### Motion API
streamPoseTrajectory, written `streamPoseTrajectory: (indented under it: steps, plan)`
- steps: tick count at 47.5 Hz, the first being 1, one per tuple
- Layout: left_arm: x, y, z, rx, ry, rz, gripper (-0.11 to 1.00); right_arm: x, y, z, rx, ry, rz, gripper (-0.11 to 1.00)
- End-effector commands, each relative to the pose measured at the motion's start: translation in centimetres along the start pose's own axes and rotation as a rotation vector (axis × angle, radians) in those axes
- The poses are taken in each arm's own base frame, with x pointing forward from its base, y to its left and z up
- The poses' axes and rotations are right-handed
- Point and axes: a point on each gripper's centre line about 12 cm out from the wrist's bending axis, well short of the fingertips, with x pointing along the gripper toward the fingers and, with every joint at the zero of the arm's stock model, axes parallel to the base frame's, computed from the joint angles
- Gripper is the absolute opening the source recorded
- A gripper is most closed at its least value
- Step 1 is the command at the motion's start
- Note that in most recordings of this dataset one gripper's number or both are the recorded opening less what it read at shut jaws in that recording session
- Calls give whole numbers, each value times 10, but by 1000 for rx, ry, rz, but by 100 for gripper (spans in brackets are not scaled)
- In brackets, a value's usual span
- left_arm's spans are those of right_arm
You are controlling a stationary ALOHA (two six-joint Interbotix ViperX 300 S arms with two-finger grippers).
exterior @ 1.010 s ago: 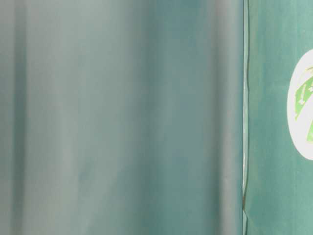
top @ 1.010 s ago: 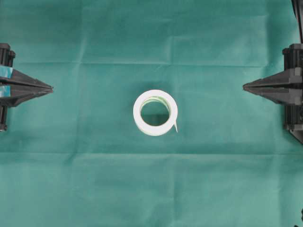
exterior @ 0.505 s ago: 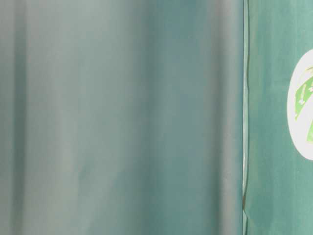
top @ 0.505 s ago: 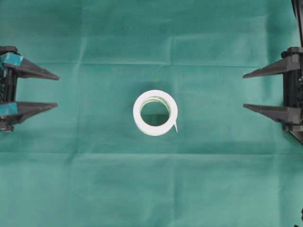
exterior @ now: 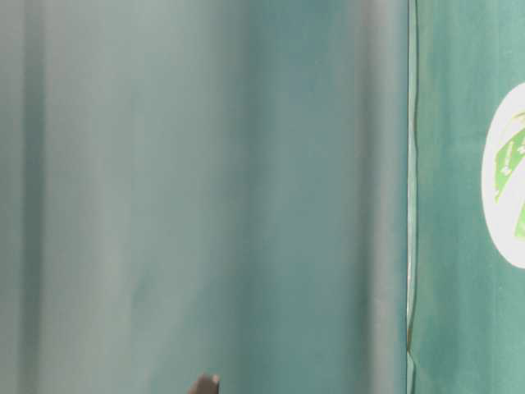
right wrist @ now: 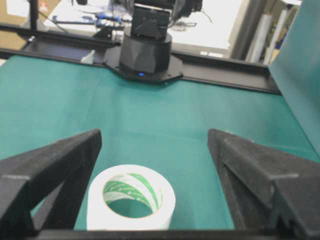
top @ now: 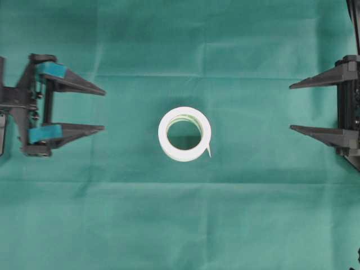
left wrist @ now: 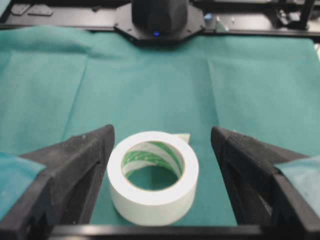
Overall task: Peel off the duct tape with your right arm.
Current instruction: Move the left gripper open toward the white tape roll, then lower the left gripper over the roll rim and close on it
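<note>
Reaching in from the left edge of the overhead view, the left claw (top: pixel 103 109) has its two black fingers spread wide apart, each with a teal strip (top: pixel 50 70) near its base, and it holds nothing. It points toward the middle of the table, with a stretch of bare green cloth (top: pixel 180 225) between its tips and the roll.

At the centre of the cloth lies the duct tape (top: pixel 184 134), flat on its side with the hole facing up. It is a wide white roll with a green-and-white striped core (left wrist: pixel 152 157), and a small loose tab (top: pixel 208 151) sticks out at its lower right edge in the overhead view. Nothing touches it.

At the right edge of the overhead view, the right claw (top: pixel 291 108) also has its plain black pointed fingers well apart and empty, aimed at the roll but well clear of it.

Both wrist views show the roll lying ahead between the spread fingers. The table-level view shows mostly blurred green cloth, with part of the roll at its right edge.
</note>
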Motion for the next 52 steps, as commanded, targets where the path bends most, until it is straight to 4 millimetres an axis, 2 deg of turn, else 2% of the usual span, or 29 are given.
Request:
streamPoseTrajectory:
  steps: [1, 24, 36, 52]
  plan:
    - [16, -1, 14, 0, -32, -3, 84, 1, 0, 6, 0, -21, -1, 82]
    - [87, -2, 10, 8, 35, -2, 83, 0, 0, 7, -2, -29, -1, 82]
    - [100, -1, 7, 7, 130, 0, 84, 0, 0, 7, -2, -29, -1, 81]
    - [115, -2, -2, 14, 396, -3, 83, -1, 0, 7, -2, -32, -1, 81]
